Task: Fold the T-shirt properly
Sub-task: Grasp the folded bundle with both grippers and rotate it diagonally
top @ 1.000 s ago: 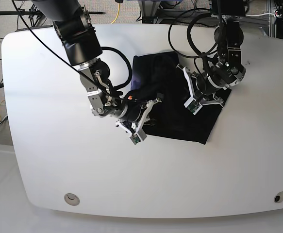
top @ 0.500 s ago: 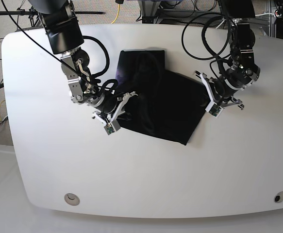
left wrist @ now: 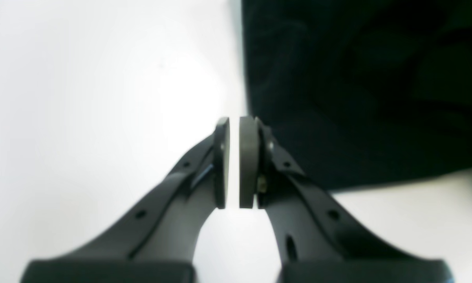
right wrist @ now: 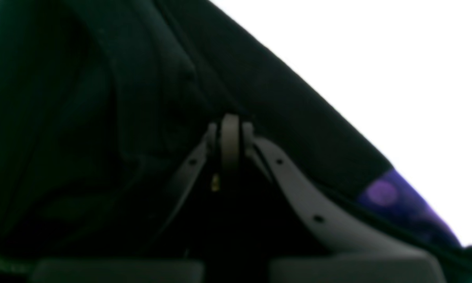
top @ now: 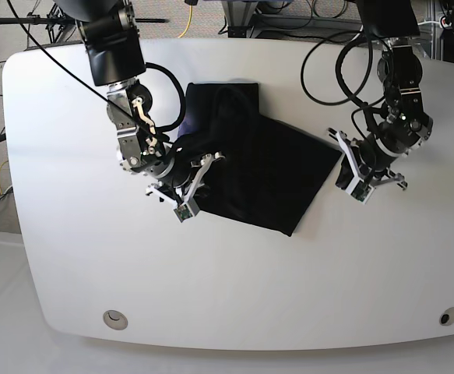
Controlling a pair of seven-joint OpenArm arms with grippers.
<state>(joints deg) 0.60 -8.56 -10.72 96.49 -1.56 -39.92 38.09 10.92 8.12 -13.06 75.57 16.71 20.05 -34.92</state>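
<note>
I take the T-shirt [top: 265,171] as my reference. It lies on the white table [top: 71,257] as a folded black slab, roughly in the middle of the far half. Its long axis runs diagonally, from the far corner on the right-arm side down to a near corner pointing at the table's front edge. A narrower bunched section [top: 223,105] stands out at the far end.

Right gripper [right wrist: 230,133]: I read the jaws as fully closed. In the right wrist view the pads meet over black fabric, and cloth fills the frame around them; I see a purple patch [right wrist: 383,192] at the shirt's edge. I cannot confirm that fabric is pinched between the pads. In the base view this gripper [top: 189,187] sits at the shirt's edge on its own side.

Left gripper [left wrist: 234,163]: the jaws are nearly closed, with a thin slit of white table between the pads. It holds nothing. It sits just beside the shirt's edge [left wrist: 246,70], off the cloth, over bare table [left wrist: 83,98].

Both wrist views are soft and out of focus; folds in the black cloth are hard to make out.
</note>
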